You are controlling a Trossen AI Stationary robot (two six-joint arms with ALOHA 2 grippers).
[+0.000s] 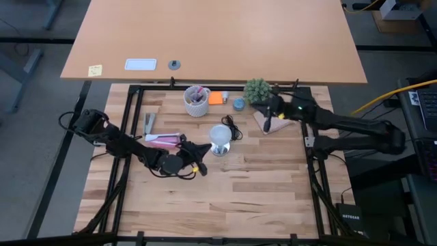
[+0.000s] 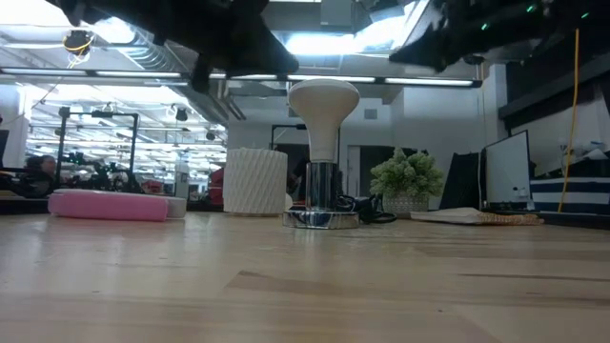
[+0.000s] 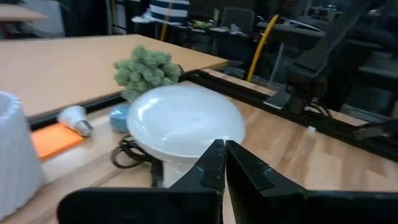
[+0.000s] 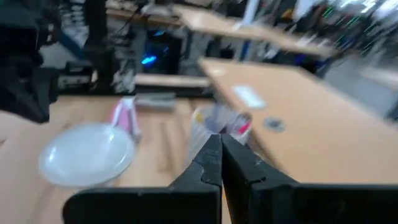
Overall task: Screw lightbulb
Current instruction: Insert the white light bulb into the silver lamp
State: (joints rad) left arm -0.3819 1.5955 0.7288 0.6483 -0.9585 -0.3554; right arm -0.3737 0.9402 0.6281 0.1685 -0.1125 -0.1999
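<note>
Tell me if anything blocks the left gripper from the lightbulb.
Nothing visible does. The lightbulb stands upright in the silvery fitting, and the left gripper, fingers shut, sits just beside it over bare wood. The right gripper is moving near the plant.

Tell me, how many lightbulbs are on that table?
2. A large white lightbulb stands upright in the silvery fitting mid-table, close to the left gripper. A small one lies beside the orange pad near the plant. Others may be hidden.
</note>
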